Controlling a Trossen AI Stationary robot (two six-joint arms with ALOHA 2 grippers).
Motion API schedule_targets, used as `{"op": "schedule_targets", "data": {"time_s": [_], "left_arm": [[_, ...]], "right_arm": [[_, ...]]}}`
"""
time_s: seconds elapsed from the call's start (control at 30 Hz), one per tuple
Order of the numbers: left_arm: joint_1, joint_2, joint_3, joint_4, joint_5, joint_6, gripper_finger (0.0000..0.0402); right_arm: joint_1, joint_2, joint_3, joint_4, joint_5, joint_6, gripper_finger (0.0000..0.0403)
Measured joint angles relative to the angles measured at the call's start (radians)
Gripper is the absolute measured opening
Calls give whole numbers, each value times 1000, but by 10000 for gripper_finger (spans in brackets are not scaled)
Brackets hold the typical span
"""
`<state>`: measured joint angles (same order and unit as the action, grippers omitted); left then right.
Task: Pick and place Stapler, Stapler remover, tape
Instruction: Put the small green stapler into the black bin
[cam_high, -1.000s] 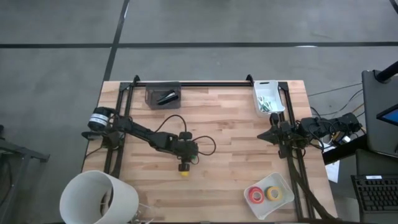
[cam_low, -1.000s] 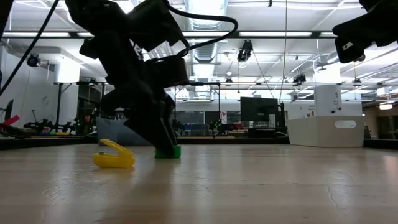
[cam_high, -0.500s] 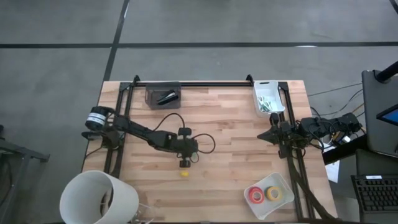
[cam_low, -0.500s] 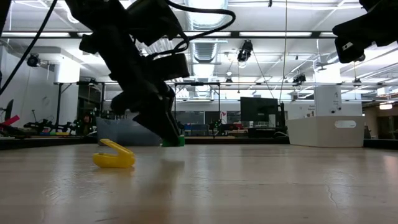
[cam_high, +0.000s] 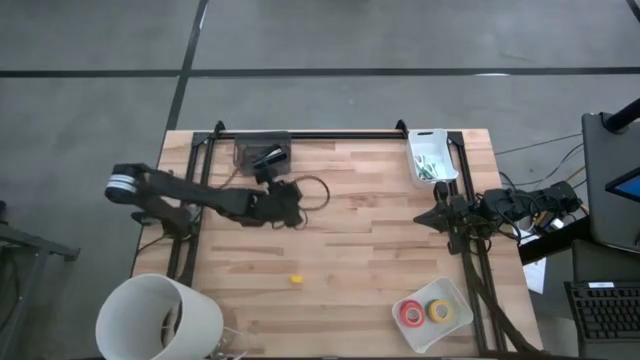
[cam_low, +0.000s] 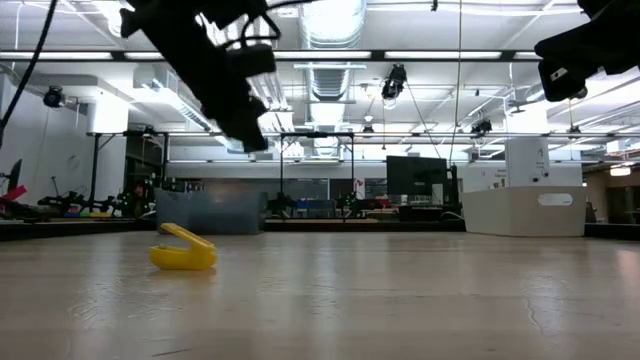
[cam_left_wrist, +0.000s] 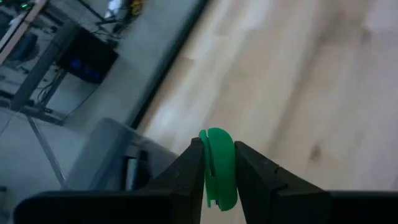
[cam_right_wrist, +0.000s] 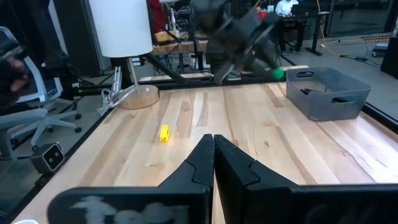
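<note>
My left gripper (cam_left_wrist: 217, 146) is shut on a small green staple remover (cam_left_wrist: 217, 167) and hangs in the air just short of the grey bin (cam_high: 246, 156) at the table's far left. The black stapler (cam_high: 268, 156) lies in that bin. A yellow staple remover (cam_high: 296, 279) rests on the table near its middle, also in the low view (cam_low: 183, 250). Red and yellow tape rolls (cam_high: 425, 312) sit in a white tray at the near right. My right gripper (cam_right_wrist: 213, 140) is shut and waits at the right edge (cam_high: 425, 217). My left gripper pinches the green staple remover between its two fingers, one on each flat side (cam_left_wrist: 208, 163). The rounded end (cam_left_wrist: 217, 134) sticks out past the fingertips. The piece is lifted clear of the table.
A white bin (cam_high: 432, 157) with small green bits stands at the far right corner. A white lamp shade (cam_high: 155, 318) overhangs the near left corner. Bare wood (cam_high: 370, 240) lies between the bins and the tray.
My left gripper has risen from the table beside the yellow staple remover and moved toward the far left, toward the grey bin, carrying the green staple remover lifted clear. The yellow one has stayed in place.
</note>
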<state>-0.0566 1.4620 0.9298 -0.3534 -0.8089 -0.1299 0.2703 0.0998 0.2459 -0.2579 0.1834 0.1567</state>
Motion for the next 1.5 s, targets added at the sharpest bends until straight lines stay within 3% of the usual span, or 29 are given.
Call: {"op": "schedule_targets", "data": {"time_s": [0.2, 0.3, 0.6, 0.77, 1.13, 1.5], "left_arm": [[127, -104, 0, 17, 2, -3, 83], [204, -121, 0, 24, 52, -3, 80], [409, -82, -1, 66, 168, -4, 86], [482, -19, -1, 75, 176, -23, 87], [532, 131, -1, 109, 179, -2, 87], [546, 170, 0, 116, 179, 4, 88]], "right_arm": [[0, 0, 0, 0, 0, 0, 8], [0, 0, 0, 0, 0, 0, 8], [0, 0, 0, 0, 0, 0, 8], [0, 0, 0, 0, 0, 0, 8], [0, 0, 0, 0, 0, 0, 8], [0, 0, 0, 0, 0, 0, 8]]}}
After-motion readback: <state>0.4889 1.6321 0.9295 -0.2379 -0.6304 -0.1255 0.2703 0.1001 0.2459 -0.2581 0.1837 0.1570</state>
